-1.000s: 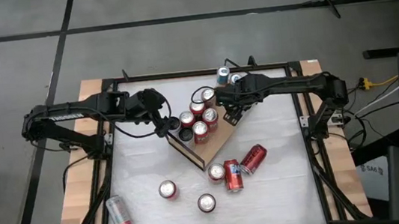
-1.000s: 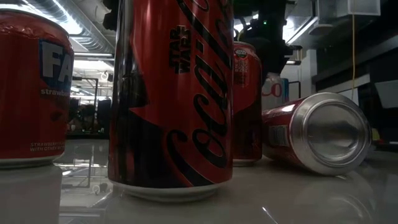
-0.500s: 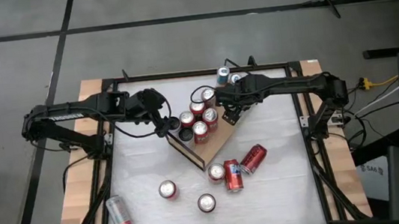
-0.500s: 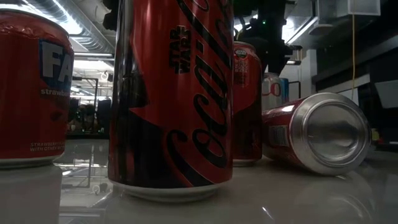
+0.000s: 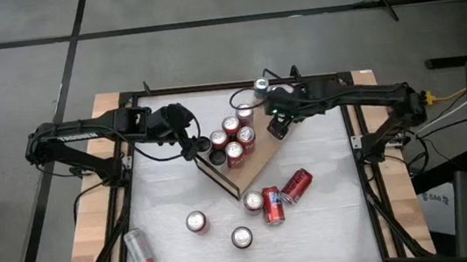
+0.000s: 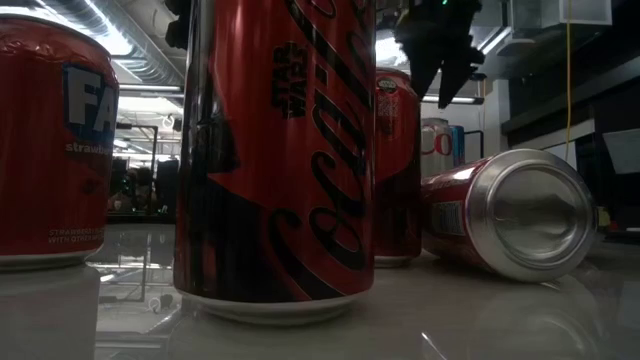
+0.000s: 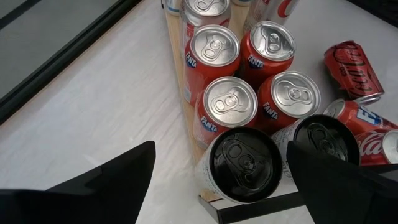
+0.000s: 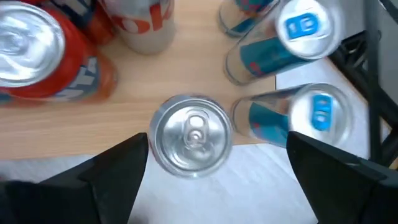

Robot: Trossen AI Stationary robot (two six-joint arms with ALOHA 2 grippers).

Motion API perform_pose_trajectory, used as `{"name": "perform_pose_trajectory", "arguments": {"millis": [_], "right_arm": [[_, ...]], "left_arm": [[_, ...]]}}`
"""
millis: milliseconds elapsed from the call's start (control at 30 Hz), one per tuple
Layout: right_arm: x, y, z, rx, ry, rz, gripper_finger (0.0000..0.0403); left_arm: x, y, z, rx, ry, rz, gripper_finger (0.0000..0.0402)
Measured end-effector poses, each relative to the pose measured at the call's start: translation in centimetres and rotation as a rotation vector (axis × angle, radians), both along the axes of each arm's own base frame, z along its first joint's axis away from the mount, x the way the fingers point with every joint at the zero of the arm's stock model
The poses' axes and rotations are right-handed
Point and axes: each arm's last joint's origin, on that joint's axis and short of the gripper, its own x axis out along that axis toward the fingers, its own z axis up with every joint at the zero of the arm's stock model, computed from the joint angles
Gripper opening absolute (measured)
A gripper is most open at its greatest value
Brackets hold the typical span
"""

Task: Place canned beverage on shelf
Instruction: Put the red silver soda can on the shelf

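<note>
The shelf (image 5: 251, 166), a light-wood board, lies slantwise at the table's middle with several upright cans on it. My right gripper (image 8: 211, 180) hangs open above the shelf's far end, straight over a silver-topped can (image 8: 193, 134) that stands on the wood near the board's edge, clear of both fingers. In the high view this gripper (image 5: 278, 128) is right of the can cluster. My left gripper (image 7: 221, 186) stays open above a black-topped can (image 7: 242, 162) at the shelf's near-left end, one finger on each side, apart from it.
Two blue-topped cans (image 8: 305, 28) (image 8: 320, 112) stand beside the silver can. Fanta cans (image 7: 227, 102) fill the shelf's middle. Loose cans stand near the front (image 5: 196, 221) (image 5: 242, 237) (image 5: 273, 206); one lies at right (image 5: 297, 185), a silver one at the near left (image 5: 140, 252).
My right gripper has risen from the shelf's far end. The cans on the shelf and my left arm have kept still.
</note>
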Motion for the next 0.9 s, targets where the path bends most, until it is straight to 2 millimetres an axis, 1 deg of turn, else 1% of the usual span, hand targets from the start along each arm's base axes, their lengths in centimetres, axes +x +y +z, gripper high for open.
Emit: {"name": "perform_pose_trajectory", "arguments": {"millis": [67, 133, 267, 367, 433, 567, 633, 733, 833, 900], "right_arm": [[-0.6, 0.6, 0.8, -0.029, -0.023, 0.01, 0.0372], [-1.1, 1.6, 1.5, -0.068, -0.042, 0.035, 0.0372], [-2.3, 4.6, 2.5, -0.116, -0.066, 0.085, 0.0372], [-3.4, 6.7, 2.5, -0.171, -0.051, 0.128, 0.0372], [-4.0, 8.0, 1.9, -0.187, -0.029, 0.161, 0.0372], [-4.8, 10.6, -0.3, -0.169, 0.032, 0.238, 0.0372], [-5.1, 11.5, -1.6, -0.135, 0.069, 0.271, 0.0372], [-5.4, 12.5, -3.3, -0.104, 0.095, 0.267, 0.0369], [-5.8, 13.4, -4.5, -0.132, 0.094, 0.291, 0.0346], [-5.8, 14.0, -5.3, -0.157, 0.058, 0.29, 0.0315]], "left_arm": [[0.0, 0.0, 0.0, 0.0, 0.0, 0.0, 0.0354], [0.0, 0.0, 0.0, 0.0, 0.0, 0.0, 0.0354], [0.0, 0.0, 0.0, -0.001, -0.001, 0.001, 0.0354], [0.0, 0.0, 0.0, -0.001, -0.001, 0.002, 0.0354], [0.0, 0.0, 0.0, -0.001, -0.001, 0.002, 0.0354], [0.0, 0.0, 0.0, -0.001, 0.0, 0.002, 0.0354], [0.0, 0.0, 0.0, -0.001, 0.0, 0.002, 0.0354], [0.0, 0.0, 0.0, -0.002, -0.001, 0.002, 0.0354], [0.0, 0.0, 0.0, -0.001, -0.001, 0.002, 0.0354], [0.0, 0.0, 0.0, -0.001, -0.001, 0.002, 0.0354]]}}
